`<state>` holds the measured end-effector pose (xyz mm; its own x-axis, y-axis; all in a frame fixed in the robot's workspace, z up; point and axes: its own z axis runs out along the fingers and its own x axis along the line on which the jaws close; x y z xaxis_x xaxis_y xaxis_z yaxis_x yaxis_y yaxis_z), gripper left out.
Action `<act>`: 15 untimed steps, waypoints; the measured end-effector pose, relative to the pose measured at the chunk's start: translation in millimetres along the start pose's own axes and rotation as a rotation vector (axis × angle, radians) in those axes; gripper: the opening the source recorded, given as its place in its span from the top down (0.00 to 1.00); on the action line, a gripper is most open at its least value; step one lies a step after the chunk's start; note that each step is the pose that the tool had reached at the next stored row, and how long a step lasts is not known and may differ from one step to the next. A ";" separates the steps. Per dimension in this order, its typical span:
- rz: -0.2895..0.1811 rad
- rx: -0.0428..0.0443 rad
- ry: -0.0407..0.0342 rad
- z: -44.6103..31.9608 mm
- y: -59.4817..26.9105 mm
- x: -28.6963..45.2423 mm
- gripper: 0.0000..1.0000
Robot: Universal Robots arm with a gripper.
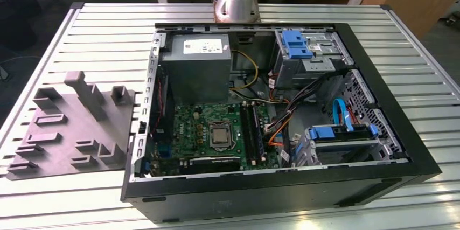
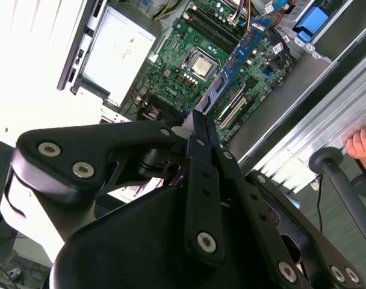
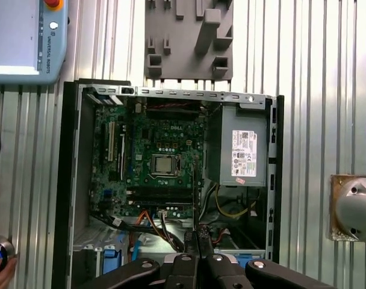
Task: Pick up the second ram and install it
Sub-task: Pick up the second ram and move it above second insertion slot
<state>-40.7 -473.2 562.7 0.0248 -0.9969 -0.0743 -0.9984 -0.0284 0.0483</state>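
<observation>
We log colours | second ram (image 2: 234,60) blue, chips seemingly dark, between the fingers (image 2: 202,156) | gripper (image 2: 198,119) black | motherboard (image 2: 171,72) beyond the fingertips green | power supply (image 1: 194,74) grey, white label | tray (image 1: 64,133) grey | table (image 1: 107,30) silver, ribbed

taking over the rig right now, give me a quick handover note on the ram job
Gripper: shut on the ram, holding it by its long top edge, near the middle.
Ram: in the air above the open case, its pin edge facing down.
Tray: on the table, at the exterior view's left of the case.
Done: the ram is picked up.
Left: it is not yet seated in a slot.
Note: a person's hand is by the table's edge.
</observation>
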 end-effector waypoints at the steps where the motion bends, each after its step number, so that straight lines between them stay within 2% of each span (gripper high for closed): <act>1: 0.000 0.0000 0.0000 1.8 -0.1 0.1 0.89; 15: 0.000 -0.0030 -0.0001 27.1 -1.3 2.3 0.89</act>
<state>-40.7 -473.5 535.5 0.0245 -0.9969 -0.0744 -0.9983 -0.0284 0.0513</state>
